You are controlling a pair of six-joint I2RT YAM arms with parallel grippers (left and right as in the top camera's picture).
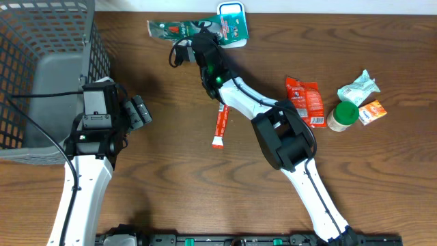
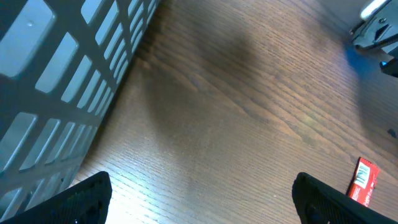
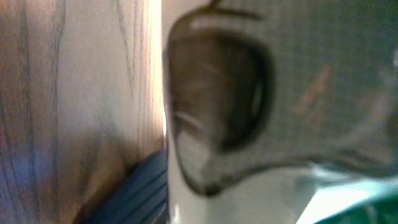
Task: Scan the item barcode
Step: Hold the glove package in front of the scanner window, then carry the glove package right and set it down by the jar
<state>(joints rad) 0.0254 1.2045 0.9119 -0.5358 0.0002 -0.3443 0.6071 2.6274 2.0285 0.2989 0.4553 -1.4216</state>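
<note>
Green foil packet point(image 1: 176, 29) lies at the bench's point(image 1: 171, 184) far edge, long axis left-right; the right arm point(image 1: 240, 96), jaws clenched, holds it near its middle, the left arm's point(image 1: 89, 174) released jaws well apart.

From my end this looks like a robot test bench dressed as a shop checkout; a wood-grain worktop point(image 1: 177, 198) carries a grey lattice basket point(image 1: 99, 48), a red snack packet point(image 1: 308, 102), a green-lidded jar point(image 1: 343, 115) and an orange carton point(image 1: 373, 111).
</note>
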